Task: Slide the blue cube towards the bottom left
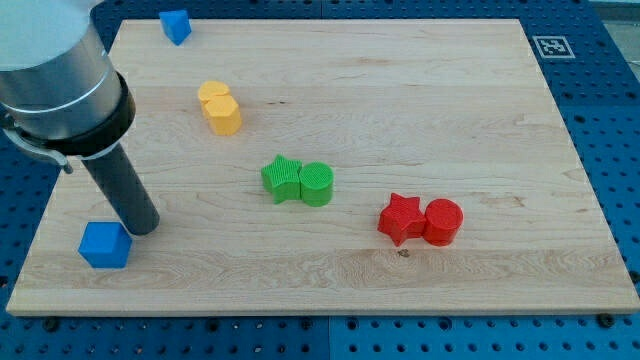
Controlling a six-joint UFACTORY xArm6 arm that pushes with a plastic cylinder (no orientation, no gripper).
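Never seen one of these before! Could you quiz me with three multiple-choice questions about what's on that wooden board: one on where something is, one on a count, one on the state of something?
1. Where does the blue cube lie?
A. near the view's bottom left corner
B. at the board's middle
C. by the view's right edge

2. How many red blocks are there?
A. one
B. two
C. four

3. How do the green star and green cylinder stand?
A. stacked
B. far apart
C. side by side, touching

Answers:
1. A: it sits by that corner, with my tip just at its upper right.
2. B: a red star and a red cylinder.
3. C: no gap shows between them.
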